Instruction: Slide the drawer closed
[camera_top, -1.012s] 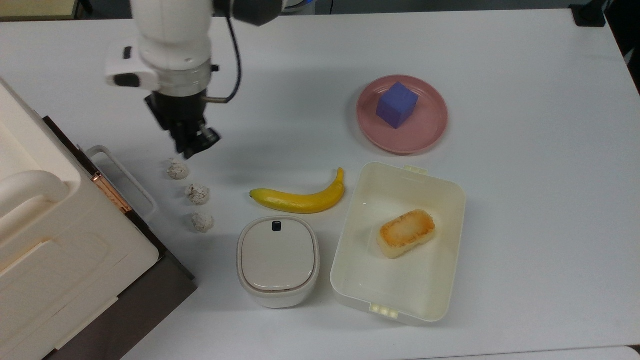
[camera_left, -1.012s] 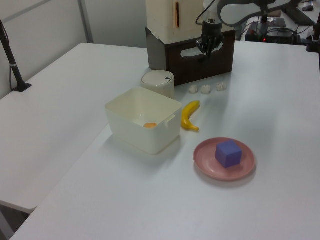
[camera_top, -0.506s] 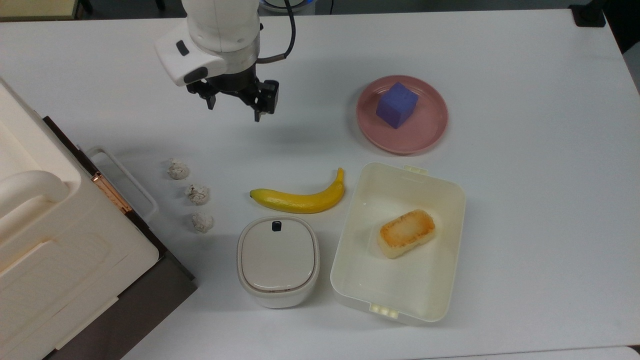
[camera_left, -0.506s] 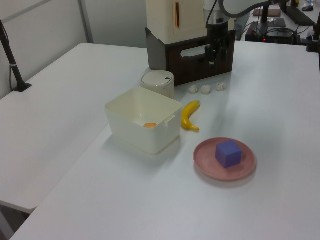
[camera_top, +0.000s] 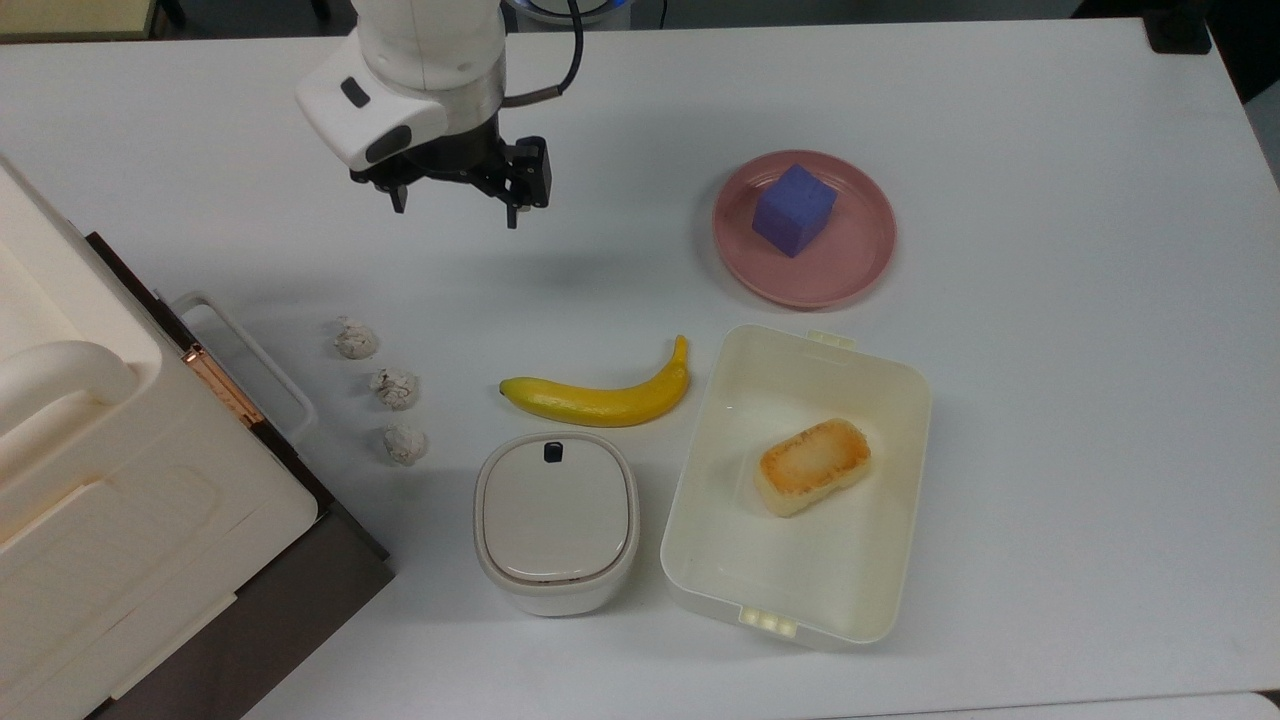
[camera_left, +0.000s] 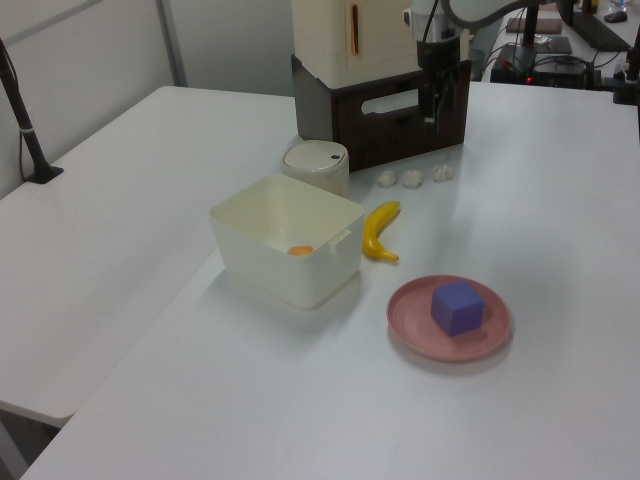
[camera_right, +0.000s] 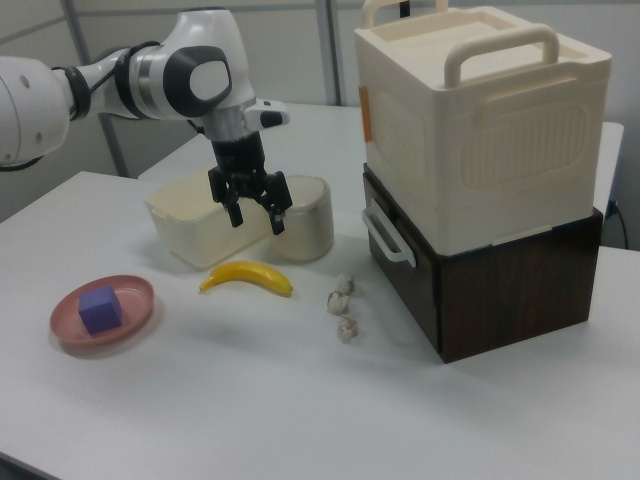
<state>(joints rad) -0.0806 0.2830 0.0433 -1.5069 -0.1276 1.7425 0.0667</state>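
While the drawer (camera_right: 400, 262) sits flush in its dark brown cabinet (camera_right: 500, 290) under a cream case (camera_right: 480, 120), with its white loop handle (camera_top: 245, 360) facing the table (camera_top: 1050, 400), the claw (camera_top: 455, 205) hangs well off it, fingers spread wide and holding nothing. Between the two in the top view lie three crumpled paper balls (camera_top: 385, 388). Below the claw in the top view lie a banana (camera_top: 600, 395), a lidded white box (camera_top: 555, 520) and a cream container (camera_top: 880, 400); a pink plate (camera_top: 860, 260) with a blue cube (camera_top: 795, 208) is at the top view's right.
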